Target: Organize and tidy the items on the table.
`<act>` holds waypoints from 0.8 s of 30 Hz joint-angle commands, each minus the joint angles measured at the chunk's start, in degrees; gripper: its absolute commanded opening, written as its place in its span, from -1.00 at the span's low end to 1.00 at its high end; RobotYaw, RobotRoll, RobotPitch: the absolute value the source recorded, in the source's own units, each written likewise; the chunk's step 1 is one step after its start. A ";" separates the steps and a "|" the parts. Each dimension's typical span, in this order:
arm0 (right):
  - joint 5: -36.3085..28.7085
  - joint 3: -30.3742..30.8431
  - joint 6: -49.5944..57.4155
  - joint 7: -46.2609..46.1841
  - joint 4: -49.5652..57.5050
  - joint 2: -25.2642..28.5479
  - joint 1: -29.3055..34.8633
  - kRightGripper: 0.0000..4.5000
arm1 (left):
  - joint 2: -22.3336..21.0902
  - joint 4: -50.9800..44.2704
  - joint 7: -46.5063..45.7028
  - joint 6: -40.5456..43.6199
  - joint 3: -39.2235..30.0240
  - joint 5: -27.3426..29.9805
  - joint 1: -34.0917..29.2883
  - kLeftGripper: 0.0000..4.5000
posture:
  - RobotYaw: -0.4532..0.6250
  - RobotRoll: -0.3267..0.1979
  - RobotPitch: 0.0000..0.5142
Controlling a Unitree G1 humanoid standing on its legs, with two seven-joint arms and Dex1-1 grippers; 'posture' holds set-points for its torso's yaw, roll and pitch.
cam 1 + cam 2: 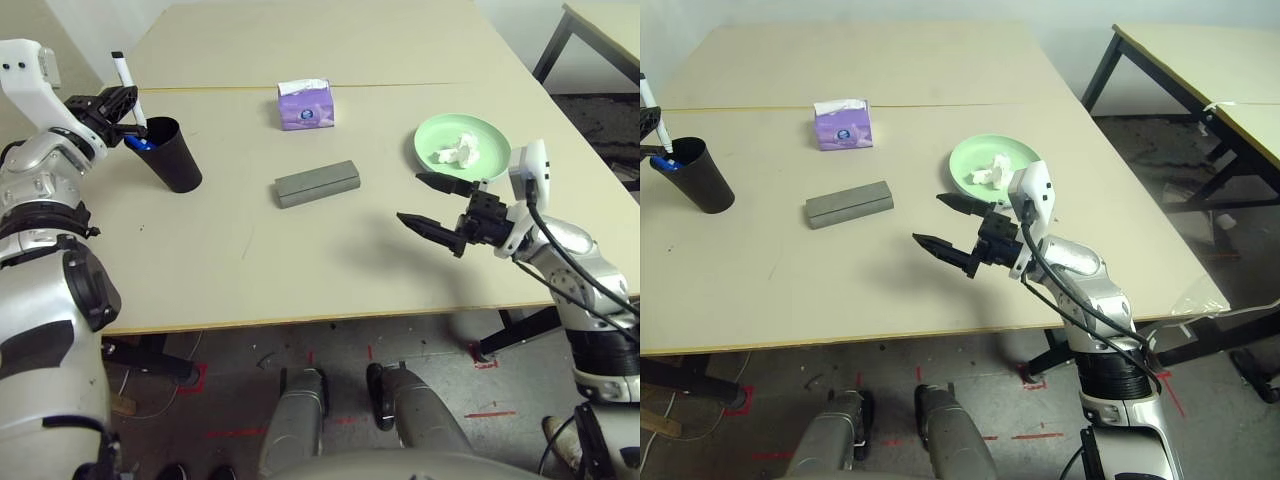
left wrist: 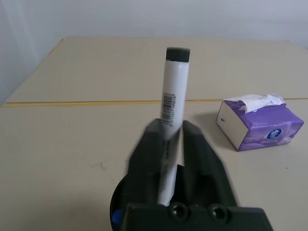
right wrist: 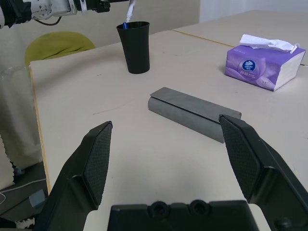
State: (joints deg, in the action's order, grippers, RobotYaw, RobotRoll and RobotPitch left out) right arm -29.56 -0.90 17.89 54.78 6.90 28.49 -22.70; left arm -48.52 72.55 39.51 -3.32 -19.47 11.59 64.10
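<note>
At the table's (image 1: 200,250) far left, my left gripper (image 1: 125,108) is closed around a white marker with a black cap (image 2: 174,86). The marker stands upright with its lower end inside the black cup (image 1: 175,155). A blue-capped marker (image 1: 140,143) lies in that cup. The grey glasses case (image 1: 317,183) rests closed at mid-table. On the right, a crumpled white tissue (image 1: 455,152) sits on the light-green plate (image 1: 490,132). My right gripper (image 1: 410,197) hovers open in front of the plate, pointing toward the case, with nothing between its fingers.
A purple tissue box (image 1: 306,105) stands behind the case near the yellowish seam. A second table with dark legs (image 1: 1200,60) is off to the right. The table's front edge runs nearer to me than my right gripper.
</note>
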 commanded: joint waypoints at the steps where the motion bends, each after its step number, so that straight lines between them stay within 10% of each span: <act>1: -0.06 0.19 0.34 0.48 1.22 0.59 0.03 1.00 | -0.13 0.24 0.25 -0.30 -0.75 0.20 -0.63 0.04 | -0.31 0.25 -0.39; 7: -0.02 0.27 0.47 0.50 1.34 0.59 -0.13 1.00 | -0.47 0.32 0.11 0.07 -1.11 0.39 -0.25 0.95 | -0.31 0.25 -0.40; 24: -11.45 -13.11 7.96 -11.45 0.86 -0.54 -11.07 1.00 | -4.62 -2.31 6.41 6.58 -7.78 7.23 0.10 0.98 | -0.34 0.25 -0.32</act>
State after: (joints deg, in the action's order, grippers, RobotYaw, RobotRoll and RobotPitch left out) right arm -39.18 -10.93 24.59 45.83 8.13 27.38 -33.55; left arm -51.50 71.53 45.66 2.28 -25.73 17.21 64.13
